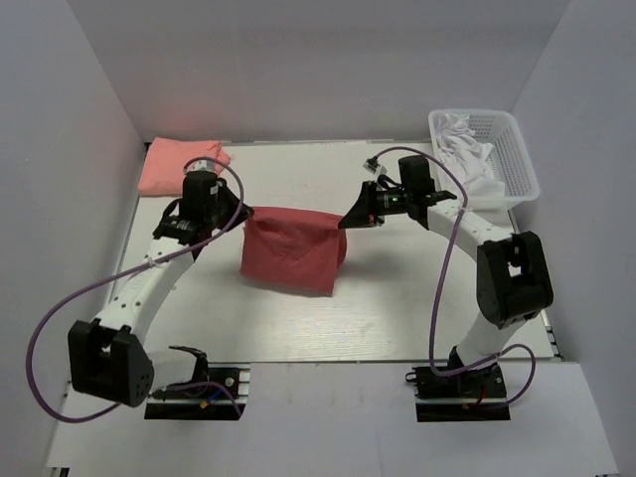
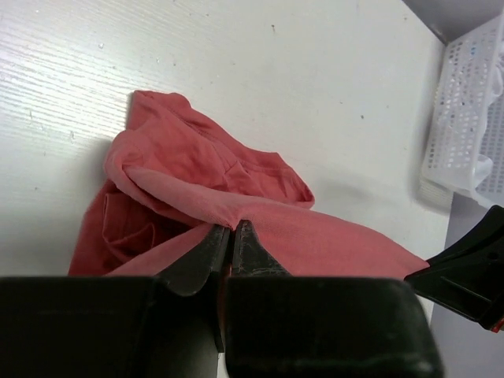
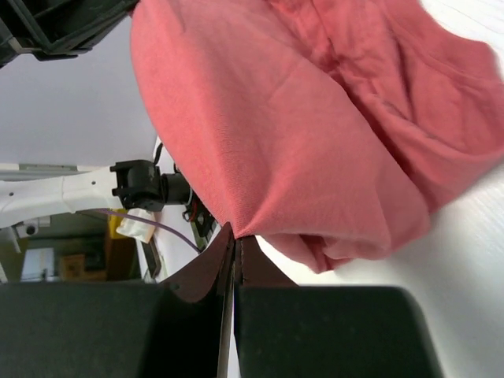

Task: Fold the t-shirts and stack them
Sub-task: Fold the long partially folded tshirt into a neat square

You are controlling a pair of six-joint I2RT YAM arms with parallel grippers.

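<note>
We see the salmon-pink t-shirt (image 1: 179, 164) lying folded at the far left corner of the table (image 1: 397, 298). The left gripper (image 1: 241, 212) is clenched on one top corner of the brick-red t-shirt (image 1: 293, 253). This shirt hangs stretched between both arms over mid-table, its lower part resting on the surface. The right gripper (image 1: 345, 221) is clenched on the opposite corner. At far right, a white basket (image 1: 522, 159) holds white cloth (image 1: 467, 149).
</note>
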